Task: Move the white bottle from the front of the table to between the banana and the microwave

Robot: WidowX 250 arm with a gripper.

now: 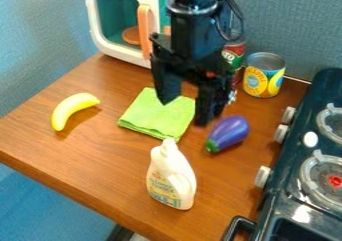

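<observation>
White, opaque bottle, its contents hidden, stands upright on the desk on the camera's side of the pincer, whose fingers stand apart above the green cloth. Just beside the pincer, toward the stove, lies a purple eggplant, with a yellow banana well off on its opposite side. Beyond the pincer are a yellow-labelled can, a partly hidden red-and-green can, and a white toy microwave holding a round, orange-brown thing.

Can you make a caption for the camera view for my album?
Open end effector by a green cloth, between a banana and an eggplant, with a bottle nearby.
</observation>
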